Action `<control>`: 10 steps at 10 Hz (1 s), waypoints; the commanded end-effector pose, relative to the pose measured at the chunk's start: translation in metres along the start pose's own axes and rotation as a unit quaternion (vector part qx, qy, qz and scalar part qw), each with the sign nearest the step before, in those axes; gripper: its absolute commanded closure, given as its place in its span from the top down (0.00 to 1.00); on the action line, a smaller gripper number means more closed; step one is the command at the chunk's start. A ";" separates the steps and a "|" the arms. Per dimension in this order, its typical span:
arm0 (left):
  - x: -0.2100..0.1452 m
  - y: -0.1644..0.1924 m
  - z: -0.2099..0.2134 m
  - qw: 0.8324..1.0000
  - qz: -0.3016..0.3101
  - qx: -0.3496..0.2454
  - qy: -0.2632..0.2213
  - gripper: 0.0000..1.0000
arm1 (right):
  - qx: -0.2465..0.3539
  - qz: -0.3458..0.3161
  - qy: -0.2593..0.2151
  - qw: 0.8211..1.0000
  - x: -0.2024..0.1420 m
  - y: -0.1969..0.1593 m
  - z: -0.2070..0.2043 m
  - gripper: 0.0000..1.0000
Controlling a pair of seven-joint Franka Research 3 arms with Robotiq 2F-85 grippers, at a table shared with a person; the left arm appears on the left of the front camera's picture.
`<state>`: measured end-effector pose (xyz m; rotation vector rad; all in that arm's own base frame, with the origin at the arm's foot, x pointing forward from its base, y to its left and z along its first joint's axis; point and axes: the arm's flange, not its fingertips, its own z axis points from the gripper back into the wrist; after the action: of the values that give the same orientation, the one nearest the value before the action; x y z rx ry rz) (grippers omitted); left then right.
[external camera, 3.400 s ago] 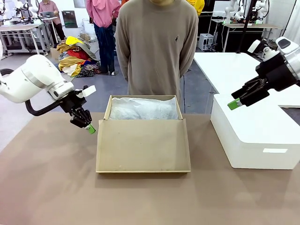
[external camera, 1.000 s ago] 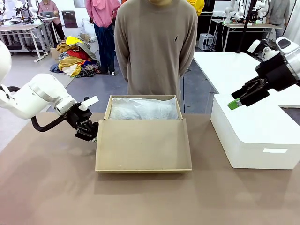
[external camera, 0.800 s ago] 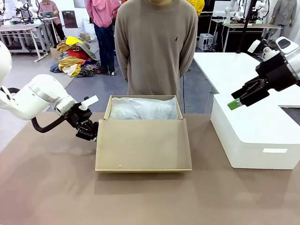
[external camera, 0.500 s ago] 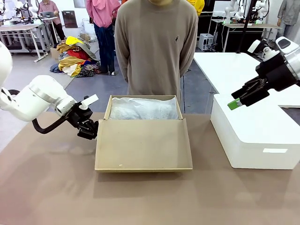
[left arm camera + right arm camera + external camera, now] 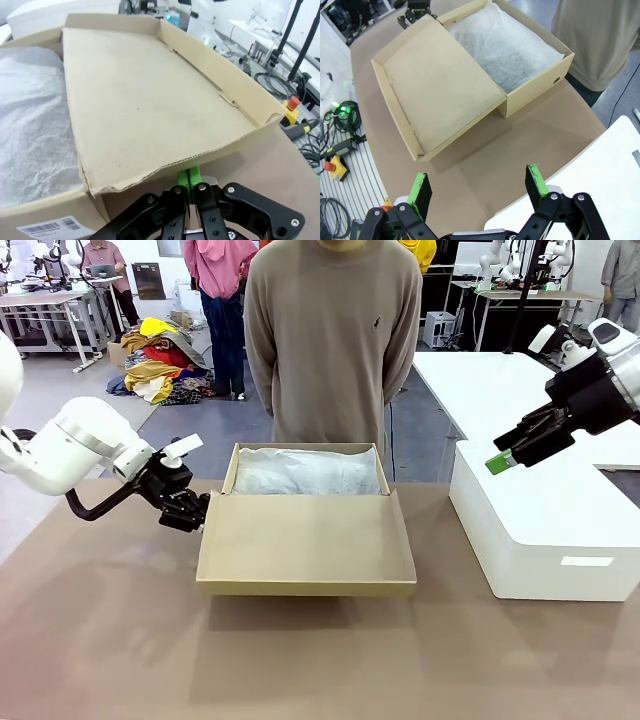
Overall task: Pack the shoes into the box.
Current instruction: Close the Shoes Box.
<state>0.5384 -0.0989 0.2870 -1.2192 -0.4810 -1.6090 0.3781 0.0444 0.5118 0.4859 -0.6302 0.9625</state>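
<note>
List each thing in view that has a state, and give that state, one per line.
box: open, white tissue paper covering its inside, no shoes showing.
lid flap: folded out toward the robot, front edge raised off the table.
left gripper: shut, at the lid flap's left edge.
right gripper: open, holding nothing, above the white box.
white box: closed.

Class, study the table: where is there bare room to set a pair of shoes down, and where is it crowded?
Bare tabletop runs along the near edge below the box's lid, and between the lid and the white box. Crowded: the lid's left edge, where the shut left gripper touches it.
</note>
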 end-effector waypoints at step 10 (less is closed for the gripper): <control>0.030 0.003 0.035 0.992 0.016 0.076 -0.104 0.00 | 0.007 0.011 -0.017 1.000 0.000 -0.003 -0.002 1.00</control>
<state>0.5557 -0.0859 0.3147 -1.3017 -0.6773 -1.4331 0.3781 0.0444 0.5118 0.4859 -0.6302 0.9625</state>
